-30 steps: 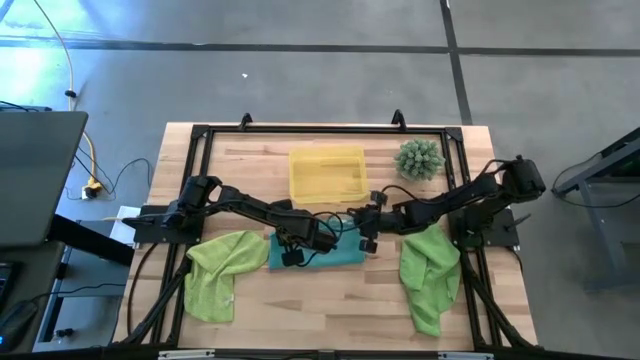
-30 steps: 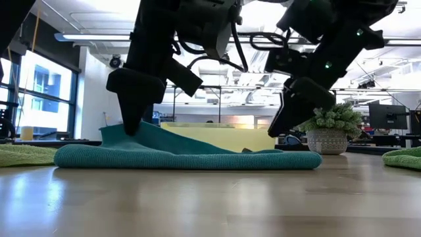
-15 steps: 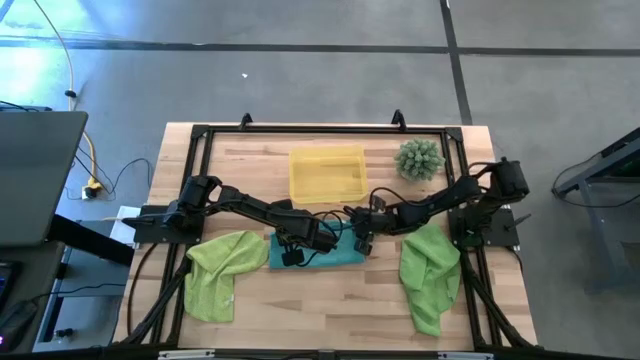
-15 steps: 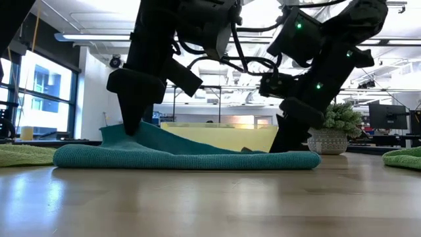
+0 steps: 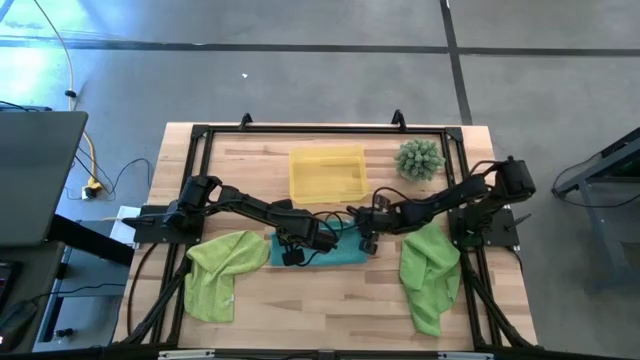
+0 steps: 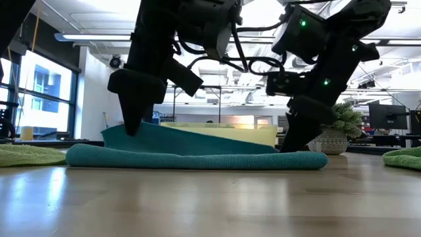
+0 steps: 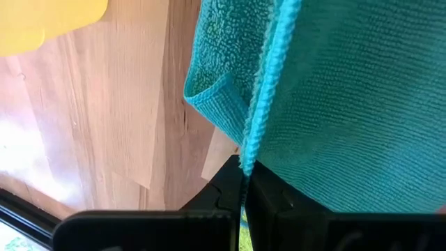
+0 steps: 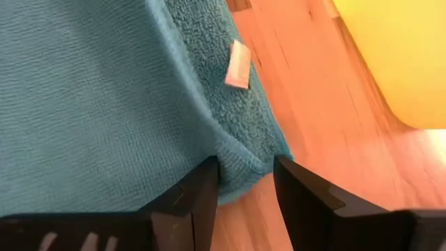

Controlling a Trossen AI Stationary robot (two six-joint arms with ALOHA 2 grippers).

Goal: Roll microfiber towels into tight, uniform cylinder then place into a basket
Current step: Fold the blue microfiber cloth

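Observation:
The teal microfiber towel [image 5: 330, 255] lies folded on the wood in front of the yellow basket [image 5: 295, 172]. My left gripper [image 5: 288, 243] is shut on its far edge near the left end and holds that edge raised [image 6: 135, 128]. My right gripper [image 8: 244, 192] is open at the towel's far right corner [image 8: 240, 167], one finger on each side of it. Two lime-green towels lie crumpled at the left [image 5: 222, 272] and the right [image 5: 432, 278], each just inside the table's side frame. My left gripper pinches the towel's hemmed far edge [image 7: 245, 162] between its two fingers, coming steeply from above. That edge is lifted off the table and the layer runs straight from it down to the right end; the fold below rests on the wood. My right gripper has one finger [image 8: 198, 195] against the towel just beside the corner, slanting down from the table's right. The other finger [image 8: 306, 199] stands over bare wood, apart from the cloth.
A spiky green plant in a pot [image 5: 419, 158] stands at the far right, close behind my right arm. A black frame [image 5: 300, 128] borders the table. A small white label [image 8: 238, 64] shows on the teal towel's edge. Bare wood lies in front of the towel.
My right gripper has come down to the table at the teal towel's far right corner, rolling a little. The raised layer, which sagged before, is now drawn straight from my left gripper to the right end, and the towel's left fold has slid slightly toward the right.

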